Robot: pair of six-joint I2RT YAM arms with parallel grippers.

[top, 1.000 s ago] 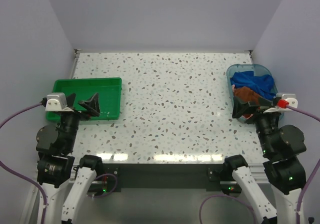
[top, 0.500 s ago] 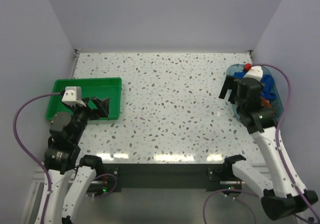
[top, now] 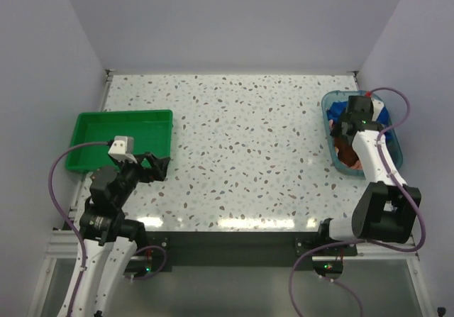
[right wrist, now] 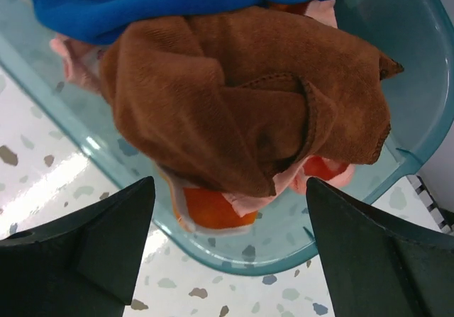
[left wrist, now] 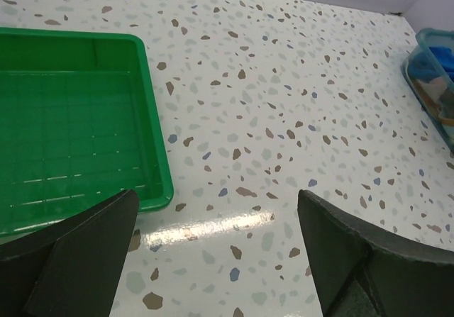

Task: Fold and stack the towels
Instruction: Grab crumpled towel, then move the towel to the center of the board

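Since a second ago the right gripper [right wrist: 228, 189] has swung down over the clear blue tub [right wrist: 397, 69], and the left gripper [left wrist: 216, 200] has slid off the green tray [left wrist: 71, 118] to hang over the speckled table [left wrist: 284, 118]. We see both pincers spread wide, gripping nothing. We judge the right one hovers above the rust-brown towel [right wrist: 241, 97] because it lies topmost in the tub. The blue towel [right wrist: 142, 5], pink towel [right wrist: 71, 62] and orange towel [right wrist: 209, 210] crowd round it, and the tub walls hem the towels in.
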